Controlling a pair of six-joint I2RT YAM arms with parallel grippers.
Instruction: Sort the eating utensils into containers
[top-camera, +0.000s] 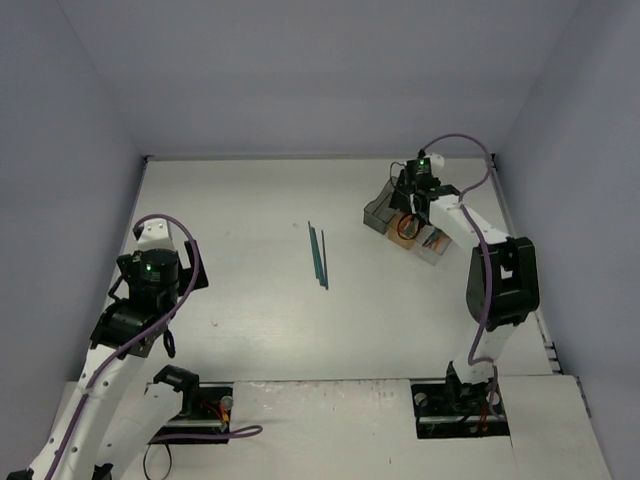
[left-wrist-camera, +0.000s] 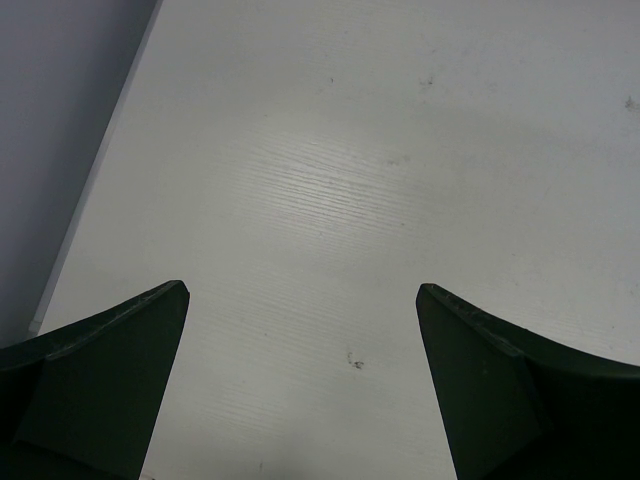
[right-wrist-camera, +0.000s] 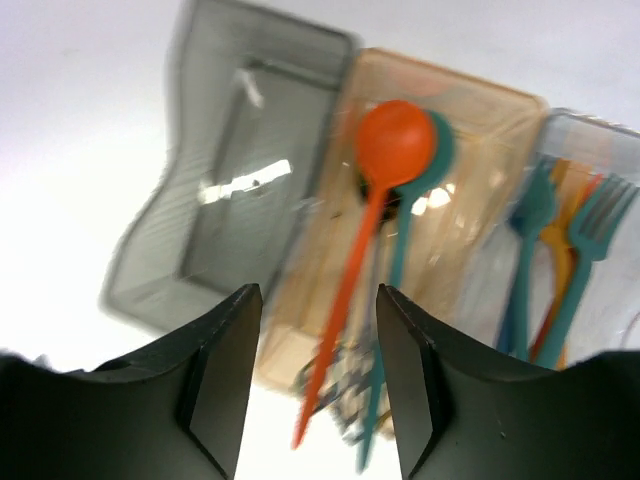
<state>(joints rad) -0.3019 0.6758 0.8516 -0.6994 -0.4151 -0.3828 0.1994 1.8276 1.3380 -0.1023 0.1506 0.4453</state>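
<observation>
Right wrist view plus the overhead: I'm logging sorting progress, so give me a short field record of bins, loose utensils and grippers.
grey bin: no utensil visible inside
orange-tan bin: orange spoon, teal spoon, more below, blurred
clear bin: teal forks, orange fork
loose: three teal utensils side by side mid-table, type unclear
right gripper: open, over the orange-tan bin
left gripper: open, over the table
</observation>
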